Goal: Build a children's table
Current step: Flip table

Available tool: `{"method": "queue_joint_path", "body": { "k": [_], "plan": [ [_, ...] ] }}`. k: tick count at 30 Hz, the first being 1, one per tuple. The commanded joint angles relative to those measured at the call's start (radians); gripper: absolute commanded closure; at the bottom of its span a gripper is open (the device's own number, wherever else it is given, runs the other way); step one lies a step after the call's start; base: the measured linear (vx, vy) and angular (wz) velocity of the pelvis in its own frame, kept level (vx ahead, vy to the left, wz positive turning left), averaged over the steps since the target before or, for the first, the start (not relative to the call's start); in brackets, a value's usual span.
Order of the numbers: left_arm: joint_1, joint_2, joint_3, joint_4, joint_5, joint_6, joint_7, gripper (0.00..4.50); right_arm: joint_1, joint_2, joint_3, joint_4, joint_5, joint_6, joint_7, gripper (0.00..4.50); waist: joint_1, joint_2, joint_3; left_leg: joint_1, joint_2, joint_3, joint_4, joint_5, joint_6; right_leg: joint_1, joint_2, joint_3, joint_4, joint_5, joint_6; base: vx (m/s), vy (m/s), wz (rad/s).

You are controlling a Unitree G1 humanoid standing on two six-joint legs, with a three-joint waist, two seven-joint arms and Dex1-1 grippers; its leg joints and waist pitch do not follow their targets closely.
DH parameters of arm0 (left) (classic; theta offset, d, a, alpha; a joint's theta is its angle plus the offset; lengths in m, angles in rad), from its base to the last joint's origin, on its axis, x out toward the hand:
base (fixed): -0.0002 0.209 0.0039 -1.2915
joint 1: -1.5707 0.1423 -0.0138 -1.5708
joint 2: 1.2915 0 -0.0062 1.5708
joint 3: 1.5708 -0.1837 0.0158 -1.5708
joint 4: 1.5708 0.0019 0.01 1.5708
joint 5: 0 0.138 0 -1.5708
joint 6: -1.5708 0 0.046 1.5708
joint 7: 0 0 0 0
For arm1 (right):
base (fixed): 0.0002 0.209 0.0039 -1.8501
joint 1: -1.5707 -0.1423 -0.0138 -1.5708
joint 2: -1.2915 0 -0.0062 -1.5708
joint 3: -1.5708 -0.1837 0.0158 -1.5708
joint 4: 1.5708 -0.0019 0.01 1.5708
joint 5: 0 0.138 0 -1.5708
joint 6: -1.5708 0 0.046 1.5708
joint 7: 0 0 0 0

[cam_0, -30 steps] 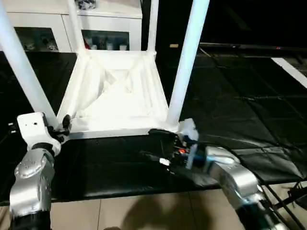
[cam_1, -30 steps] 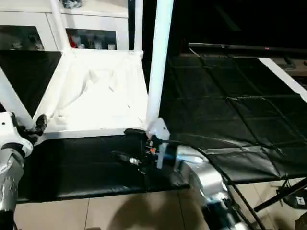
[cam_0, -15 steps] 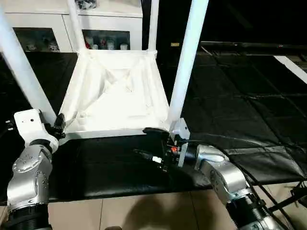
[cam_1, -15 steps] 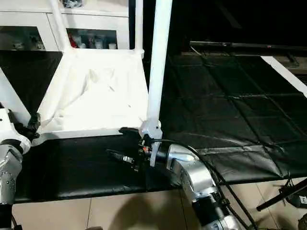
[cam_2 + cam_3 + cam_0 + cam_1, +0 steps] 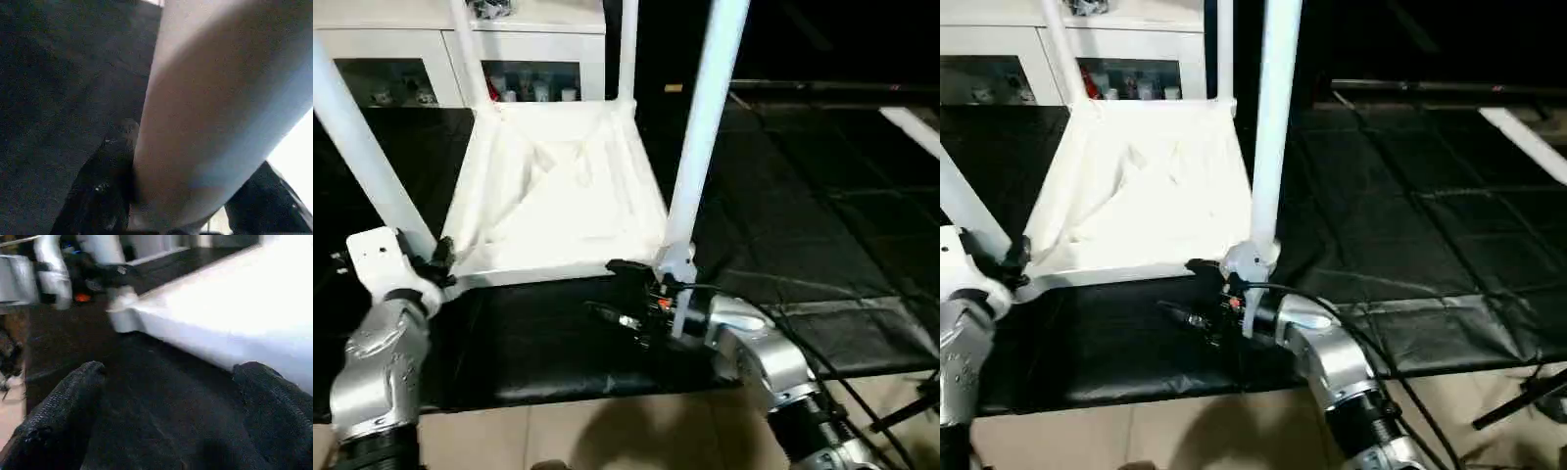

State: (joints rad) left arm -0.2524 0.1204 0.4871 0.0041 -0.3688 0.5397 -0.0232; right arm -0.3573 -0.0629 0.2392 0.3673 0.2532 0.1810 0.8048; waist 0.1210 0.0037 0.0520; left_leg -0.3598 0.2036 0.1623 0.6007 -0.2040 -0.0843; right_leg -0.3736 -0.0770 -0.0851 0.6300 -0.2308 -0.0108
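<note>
- The children's table [image 5: 558,186] lay upside down on the black mat [image 5: 803,176], its ribbed underside facing up, with four legs standing up from its corner sockets.
- The near-left leg [image 5: 367,162] rose beside the left gripper [image 5: 438,262]; the near-right leg [image 5: 705,117] rose just beyond the right gripper [image 5: 619,292].
- Two far legs stood at the far edge of the top, in front of a white cabinet [image 5: 411,59].
- The left gripper was clamped on the base of the near-left leg: the left wrist view showed the leg [image 5: 215,107] filling the gap, with one black finger [image 5: 105,191] pressed to its side.
- The right gripper stood wide apart and held nothing, low over the mat by the table's near edge; in the right wrist view its two fingers [image 5: 54,416] framed bare mat and the white rim [image 5: 220,328] beyond.
- The table looked like stiff, light, hollow plastic with a smooth, probably slippery skin.
- The round tapered legs would tend to slide through a grip, so low near the socket seemed the surest hold; the rim offered a flat edge to brace.
- The head views gave the whole layout and all four legs; the wrist views alone showed contact at the left fingers and the empty gap of the right.
</note>
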Motion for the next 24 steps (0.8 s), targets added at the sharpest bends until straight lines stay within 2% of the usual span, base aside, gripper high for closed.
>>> {"method": "queue_joint_path", "body": {
  "k": [1, 4, 5, 9, 13, 17, 20, 22, 23, 24],
  "plan": [
    [-0.020, -0.068, 0.026, -0.006, -0.178, 0.061, 0.009, 2.32, -0.025, 0.010, -0.028, 0.012, 0.004, 0.033, -0.042, 0.00, 0.002, -0.006, -0.062, -0.004, 0.028, -0.007, -0.072, -0.068, 0.025, 0.048, -0.074, 0.058, -0.059, 0.050, -0.242, 0.000, 0.000, 0.00],
    [-0.023, -0.102, 0.028, -0.037, -0.207, 0.095, 0.032, 2.32, -0.034, 0.024, -0.045, 0.029, 0.012, 0.043, -0.068, 0.00, 0.004, -0.003, -0.068, -0.002, 0.029, -0.004, -0.064, -0.024, 0.041, 0.040, -0.068, 0.057, -0.054, 0.103, -0.239, 0.000, 0.000, 0.00],
    [-0.020, -0.105, 0.013, -0.049, -0.197, 0.103, 0.026, 2.33, -0.038, 0.035, -0.059, 0.034, 0.028, 0.042, -0.073, 0.00, 0.005, -0.006, -0.067, -0.002, 0.029, -0.003, -0.065, -0.024, 0.044, 0.039, -0.067, 0.057, -0.055, 0.106, -0.239, 0.000, 0.000, 0.00],
    [-0.015, -0.129, -0.036, -0.107, -0.161, 0.147, 0.023, 2.39, -0.089, 0.122, -0.174, 0.083, 0.121, 0.015, -0.168, 0.00, 0.002, -0.002, -0.064, 0.001, 0.035, -0.005, -0.072, -0.065, 0.045, 0.036, -0.070, 0.056, -0.058, 0.056, -0.219, 0.000, 0.000, 0.00],
    [-0.017, -0.126, -0.068, -0.124, -0.173, 0.160, 0.044, 2.39, -0.138, 0.178, -0.238, 0.119, 0.188, -0.020, -0.169, 0.00, 0.008, -0.002, -0.068, -0.001, 0.031, -0.004, -0.068, -0.026, 0.048, 0.038, -0.066, 0.055, -0.053, 0.117, -0.211, 0.000, 0.000, 0.00],
    [-0.007, -0.114, -0.114, -0.144, -0.149, 0.167, 0.030, 2.39, -0.213, 0.215, -0.290, 0.220, 0.195, -0.048, -0.246, 0.00, 0.006, -0.001, -0.071, -0.002, 0.029, -0.003, -0.065, 0.002, 0.040, 0.038, -0.066, 0.054, -0.048, 0.151, -0.218, 0.000, 0.000, 0.00],
    [-0.001, -0.114, -0.133, -0.159, -0.124, 0.176, 0.020, 2.39, -0.256, 0.245, -0.347, 0.270, 0.240, -0.051, -0.271, 0.00, 0.011, -0.002, -0.071, 0.000, 0.030, 0.000, -0.063, 0.009, 0.040, 0.037, -0.065, 0.054, -0.047, 0.150, -0.213, 0.000, 0.000, 0.00],
    [0.001, -0.113, -0.139, -0.164, -0.118, 0.178, 0.019, 2.39, -0.265, 0.251, -0.359, 0.279, 0.253, -0.049, -0.273, 0.00, 0.016, -0.001, -0.073, 0.000, 0.029, 0.000, -0.061, 0.026, 0.048, 0.037, -0.063, 0.054, -0.045, 0.178, -0.209, 0.000, 0.000, 0.00],
    [0.008, -0.112, -0.159, -0.173, -0.109, 0.178, 0.018, 2.39, -0.290, 0.265, -0.391, 0.305, 0.292, -0.036, -0.278, 0.00, 0.015, -0.002, -0.073, 0.000, 0.029, 0.000, -0.061, 0.028, 0.050, 0.037, -0.063, 0.053, -0.045, 0.182, -0.207, 0.000, 0.000, 0.00],
    [0.010, -0.114, -0.163, -0.175, -0.109, 0.177, 0.021, 2.39, -0.298, 0.268, -0.400, 0.316, 0.301, -0.033, -0.283, 0.00, 0.015, -0.003, -0.074, -0.002, 0.028, 0.000, -0.060, 0.029, 0.052, 0.039, -0.064, 0.053, -0.043, 0.183, -0.208, 0.000, 0.000, 0.00]
  ]
}}
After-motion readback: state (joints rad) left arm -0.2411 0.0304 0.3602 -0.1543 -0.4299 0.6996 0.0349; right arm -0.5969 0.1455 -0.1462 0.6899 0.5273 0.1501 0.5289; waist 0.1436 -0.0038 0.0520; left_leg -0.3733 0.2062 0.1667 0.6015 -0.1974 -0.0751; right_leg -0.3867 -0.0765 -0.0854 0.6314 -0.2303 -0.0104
